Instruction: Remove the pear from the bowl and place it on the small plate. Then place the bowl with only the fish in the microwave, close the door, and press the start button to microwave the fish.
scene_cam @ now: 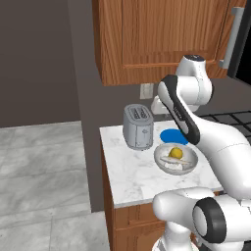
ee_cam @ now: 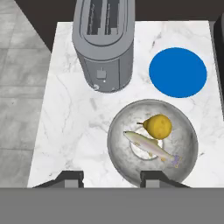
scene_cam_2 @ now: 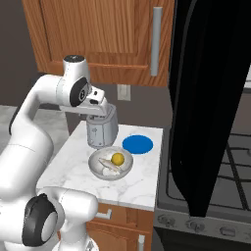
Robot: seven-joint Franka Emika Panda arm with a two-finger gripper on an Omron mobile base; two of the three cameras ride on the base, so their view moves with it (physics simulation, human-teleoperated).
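On the marble counter stands the pale grey bowl (ee_cam: 117,151) (scene_cam: 161,160) (scene_cam_2: 95,169). Inside it the yellow pear (ee_cam: 158,126) (scene_cam: 176,153) (scene_cam_2: 117,159) rests against the silvery fish (ee_cam: 151,146) (scene_cam: 174,166) (scene_cam_2: 108,165). The small blue plate (ee_cam: 177,72) (scene_cam: 171,136) (scene_cam_2: 138,144) lies bare just beyond the bowl. My gripper (ee_cam: 112,179) (scene_cam_2: 99,117) hangs open well above the bowl's near-left rim, nothing between its fingers. The microwave's black door (scene_cam_2: 211,98) stands swung open at the right; the microwave's inside is out of view.
A grey toaster (ee_cam: 105,43) (scene_cam: 137,127) (scene_cam_2: 104,131) stands at the back of the counter, left of the plate. Wooden cabinets (scene_cam_2: 98,34) hang overhead. A stove (scene_cam_2: 230,157) adjoins the counter's right edge. The counter's left side drops to the floor.
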